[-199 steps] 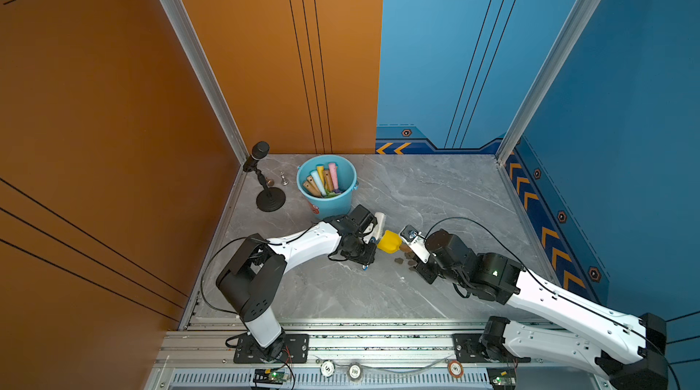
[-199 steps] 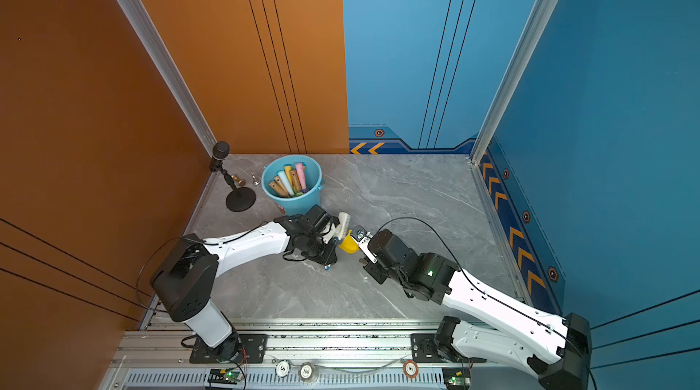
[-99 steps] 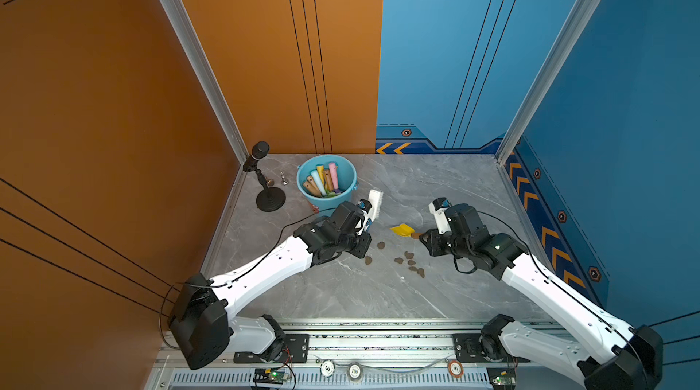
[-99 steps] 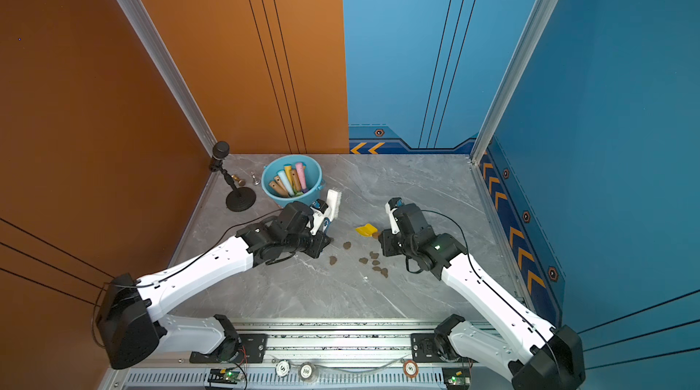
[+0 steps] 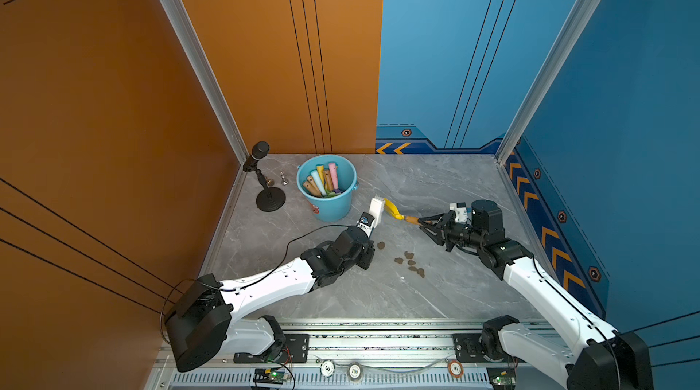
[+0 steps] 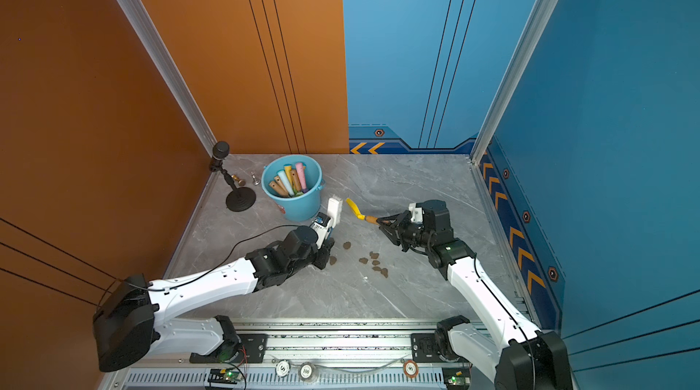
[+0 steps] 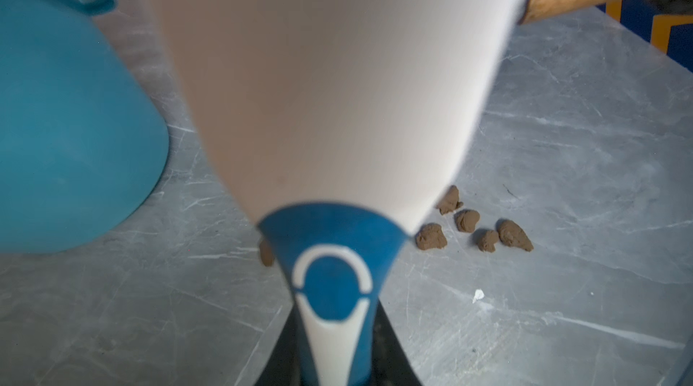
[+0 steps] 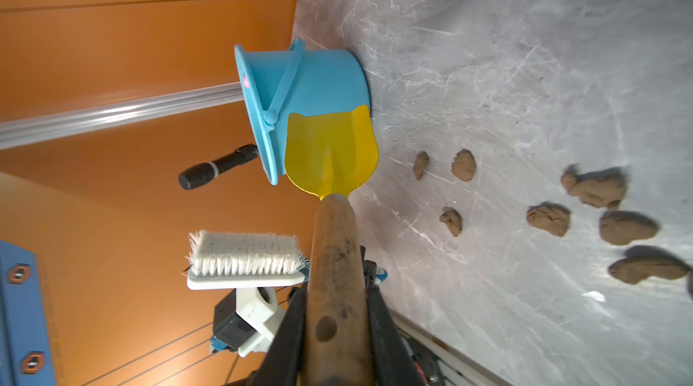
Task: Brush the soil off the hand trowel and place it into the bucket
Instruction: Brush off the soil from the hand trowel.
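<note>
My right gripper (image 8: 335, 290) is shut on the wooden handle of the hand trowel (image 8: 330, 148), held above the table with its yellow blade (image 5: 393, 210) toward the bucket (image 5: 327, 210). No lumps show on the blade's visible face. My left gripper (image 7: 335, 365) is shut on the blue-and-white handle of a white brush (image 5: 377, 208), whose head stands close beside the blade tip (image 6: 351, 203). I cannot tell whether they touch. Several brown lumps of soil (image 5: 411, 263) (image 6: 373, 261) lie on the grey table in front of both grippers.
The light-blue bucket (image 6: 299, 206) holds several coloured tools (image 5: 322, 180). A black microphone stand (image 5: 269, 198) and two small figures (image 5: 283, 178) stand left of it by the orange wall. A metal rail (image 5: 360, 342) runs along the table's front edge.
The left gripper has risen and the right has moved away from the table's front, carrying brush and trowel. The soil lumps, once partly under the grippers, now lie in the open.
</note>
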You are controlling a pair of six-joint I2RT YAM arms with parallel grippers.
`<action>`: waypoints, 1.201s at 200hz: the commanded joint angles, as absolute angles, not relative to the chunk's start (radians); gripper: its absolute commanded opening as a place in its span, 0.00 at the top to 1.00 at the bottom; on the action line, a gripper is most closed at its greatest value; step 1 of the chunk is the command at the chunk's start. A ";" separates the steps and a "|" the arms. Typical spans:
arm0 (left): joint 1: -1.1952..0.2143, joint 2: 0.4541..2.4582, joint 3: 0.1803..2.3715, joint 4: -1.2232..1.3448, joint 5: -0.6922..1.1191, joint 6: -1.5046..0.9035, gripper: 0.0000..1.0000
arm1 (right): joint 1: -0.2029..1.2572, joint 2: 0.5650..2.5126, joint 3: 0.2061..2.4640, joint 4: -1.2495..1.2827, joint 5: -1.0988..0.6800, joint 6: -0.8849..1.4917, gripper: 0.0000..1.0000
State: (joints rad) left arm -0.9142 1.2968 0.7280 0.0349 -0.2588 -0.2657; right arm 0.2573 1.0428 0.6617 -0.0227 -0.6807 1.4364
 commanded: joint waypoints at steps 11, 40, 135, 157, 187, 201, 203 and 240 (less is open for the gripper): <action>-0.945 1.345 0.718 0.251 -0.347 -0.211 1.00 | 0.248 1.037 0.638 0.215 -0.776 1.722 1.00; -0.948 1.390 0.733 0.316 -0.340 -0.202 1.00 | 0.245 1.041 0.660 0.225 -0.812 1.758 1.00; -0.759 1.589 0.863 0.309 -0.054 -0.296 1.00 | 0.247 0.982 0.687 0.194 -0.836 1.740 1.00; -0.700 1.630 0.893 0.282 -0.013 -0.314 1.00 | 0.247 0.952 0.704 0.132 -0.838 1.706 1.00; -0.688 1.565 0.854 0.284 -0.016 -0.318 1.00 | 0.234 0.927 0.718 0.090 -0.836 1.674 1.00; -0.692 1.499 0.817 0.279 -0.026 -0.318 1.00 | 0.230 0.926 0.717 0.091 -0.836 1.675 1.00; -0.692 1.483 0.811 0.278 -0.025 -0.318 1.00 | 0.230 0.926 0.718 0.093 -0.836 1.675 1.00; -0.777 1.316 0.780 0.171 -0.036 -0.259 1.00 | 0.231 0.942 0.732 0.103 -0.844 1.675 1.00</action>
